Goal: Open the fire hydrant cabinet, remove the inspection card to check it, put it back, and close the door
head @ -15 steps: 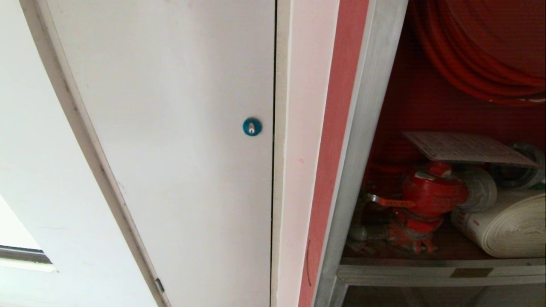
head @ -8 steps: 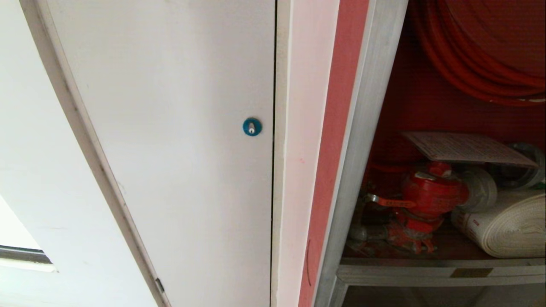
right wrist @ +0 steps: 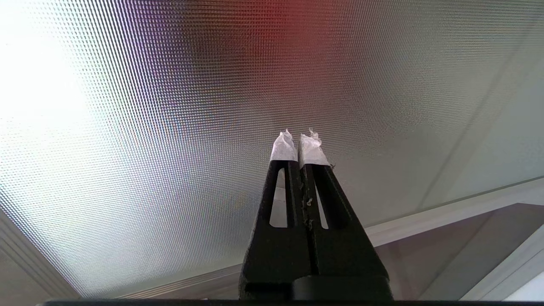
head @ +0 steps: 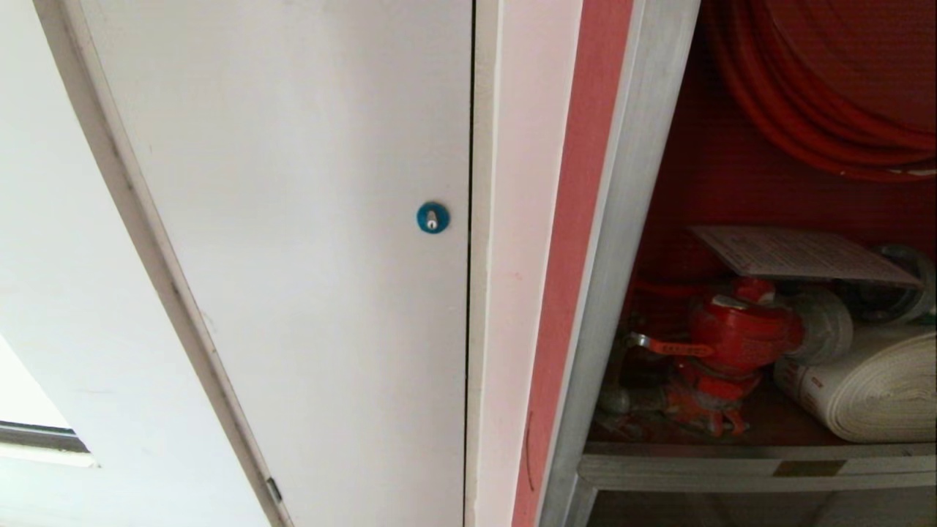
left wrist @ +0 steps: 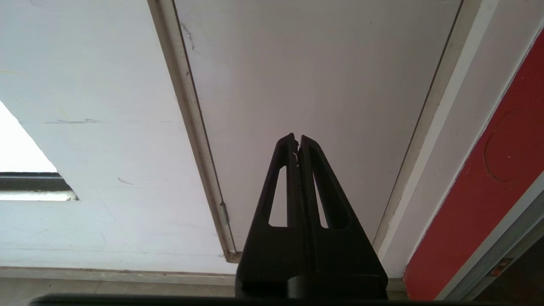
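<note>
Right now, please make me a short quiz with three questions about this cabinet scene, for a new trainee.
1. True or false: the inspection card lies above the red valve.
2. The rolled white hose sits: A) left of the valve B) right of the valve C) above the coiled red hose.
3. What colour is the round lock on the white door?

Key: 1 true; 2 B; 3 blue.

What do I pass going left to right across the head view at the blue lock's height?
White wall → white door → round blue lock → pale door frame → red strip → silver frame of the fire hydrant cabinet → its red interior, with the inspection card lying on the red valve.
</note>
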